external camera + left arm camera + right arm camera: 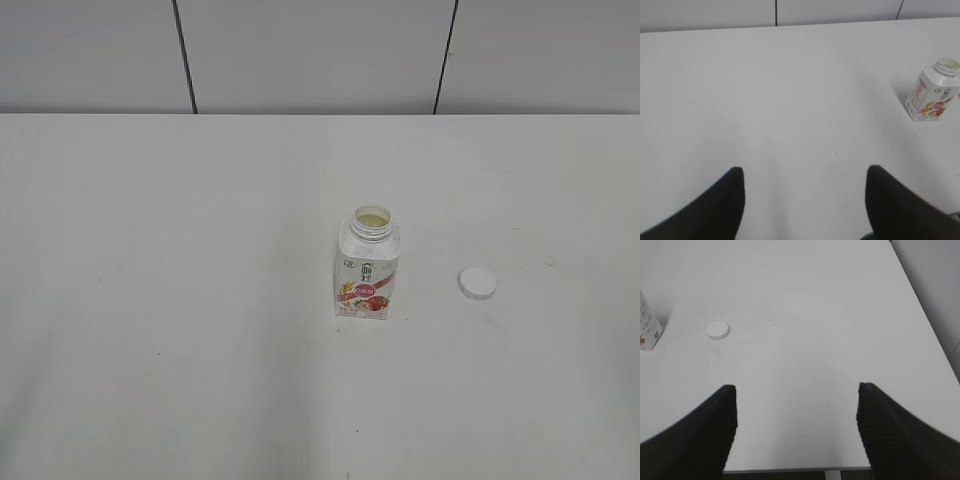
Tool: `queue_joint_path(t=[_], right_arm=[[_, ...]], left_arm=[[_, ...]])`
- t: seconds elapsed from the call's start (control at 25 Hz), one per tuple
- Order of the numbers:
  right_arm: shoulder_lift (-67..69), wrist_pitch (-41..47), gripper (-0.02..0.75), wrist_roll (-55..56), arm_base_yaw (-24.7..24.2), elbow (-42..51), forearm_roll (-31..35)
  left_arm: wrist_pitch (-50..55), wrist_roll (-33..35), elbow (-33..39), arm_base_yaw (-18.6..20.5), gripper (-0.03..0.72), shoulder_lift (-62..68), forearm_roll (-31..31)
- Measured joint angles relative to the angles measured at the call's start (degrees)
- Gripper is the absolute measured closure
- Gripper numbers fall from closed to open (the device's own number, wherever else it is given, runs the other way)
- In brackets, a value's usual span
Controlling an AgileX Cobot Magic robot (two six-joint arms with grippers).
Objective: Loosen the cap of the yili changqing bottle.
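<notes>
The yili changqing bottle (366, 268) stands upright near the middle of the white table, its neck uncovered and pale liquid showing inside. It also shows in the left wrist view (933, 91) at the far right and, cut off, at the left edge of the right wrist view (647, 325). The white cap (477, 283) lies flat on the table to the bottle's right, apart from it, and shows in the right wrist view (718, 330). My left gripper (804, 172) is open and empty, well away from the bottle. My right gripper (797, 390) is open and empty above the table's front edge.
The white table (200, 250) runs back to a grey panelled wall (320, 50). Its front edge and right edge (920, 320) show in the right wrist view. Neither arm shows in the exterior view.
</notes>
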Motion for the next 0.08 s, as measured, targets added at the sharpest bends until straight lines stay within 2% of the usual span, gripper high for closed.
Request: queue_joint_path(t=[0.08], right_arm=[[0.00, 0.00, 0.151, 0.00, 0.00, 0.00, 0.00]], left_arm=[[0.00, 0.00, 0.00, 0.00, 0.221, 0.00, 0.00]])
